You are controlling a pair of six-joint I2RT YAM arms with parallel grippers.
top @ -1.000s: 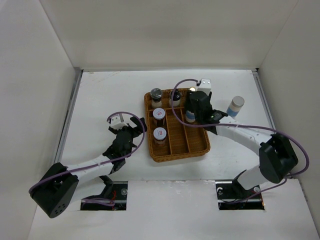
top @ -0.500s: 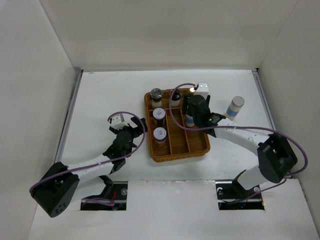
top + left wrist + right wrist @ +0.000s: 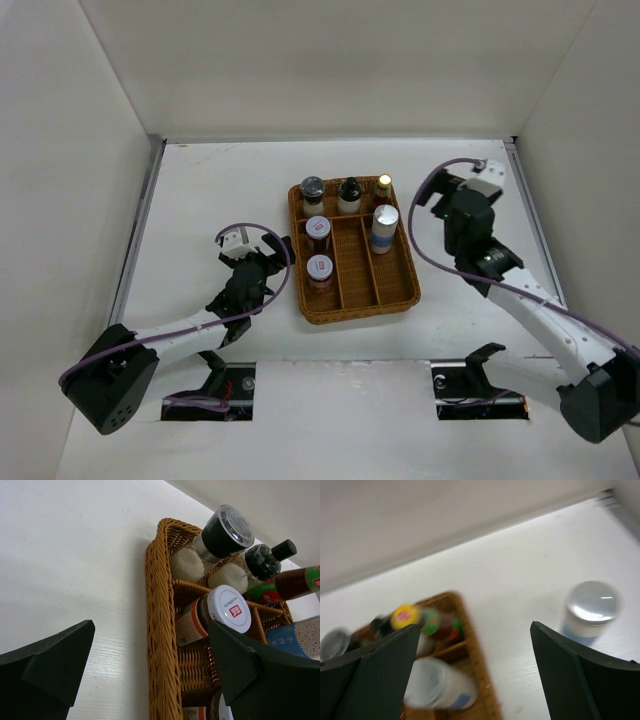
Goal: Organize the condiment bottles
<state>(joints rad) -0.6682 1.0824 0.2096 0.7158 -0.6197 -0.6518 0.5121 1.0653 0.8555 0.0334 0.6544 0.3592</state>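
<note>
Right gripper is hovering above the table to the right of the wicker tray, fingers spread wide, holding nothing. One canister is standing on the table outside the tray. Second canister is sitting in the tray's right lane. Shaker, black-capped bottle and sauce bottle are lining the back row. Far jar and near jar are occupying the left lane. Left gripper is facing the tray's left wall, spread and empty.

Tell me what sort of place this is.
Probably a robotics lab test cell, not a kitchen: a white table boxed in by plain white walls, two robot arms bolted at its near edge, and a wicker tray of condiment bottles.
</note>
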